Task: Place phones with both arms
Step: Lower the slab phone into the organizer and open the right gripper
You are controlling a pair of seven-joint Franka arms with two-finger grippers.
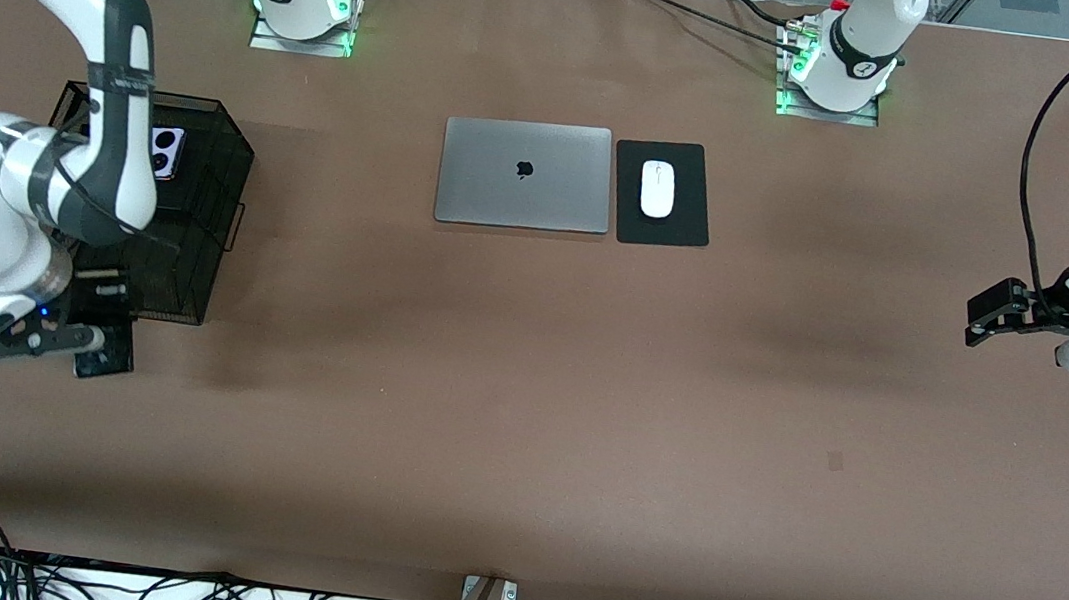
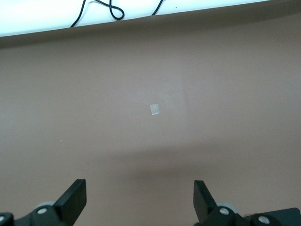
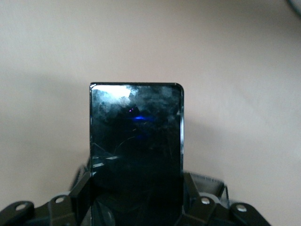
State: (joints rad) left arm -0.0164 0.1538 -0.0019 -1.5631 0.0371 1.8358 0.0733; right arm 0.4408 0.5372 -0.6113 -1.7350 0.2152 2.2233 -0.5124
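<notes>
Glass of the long black slab phone (image 3: 136, 150) filled my right wrist view, pinched flat-sided between the fingers of my right gripper (image 1: 52, 341), which hung low beside the black mesh basket (image 1: 200, 232) at the right arm's end of the table (image 1: 524, 389), at the basket's end nearer the front camera. To do this step well, I judged, I should keep the phone level, lower it until its back lay flat on the cloth, and only then let go, so it would not slap down or skid. The lavender flip phone (image 1: 165, 151) lay in the basket, farther from the front camera; the small black flip phone I could not find. My left gripper (image 1: 995, 317) waited with fingers spread over bare table at the left arm's end. Wide brown cloth lay open through the middle, with the grey laptop (image 1: 525, 174) and white mouse (image 1: 657, 189) farther back toward my bases.
</notes>
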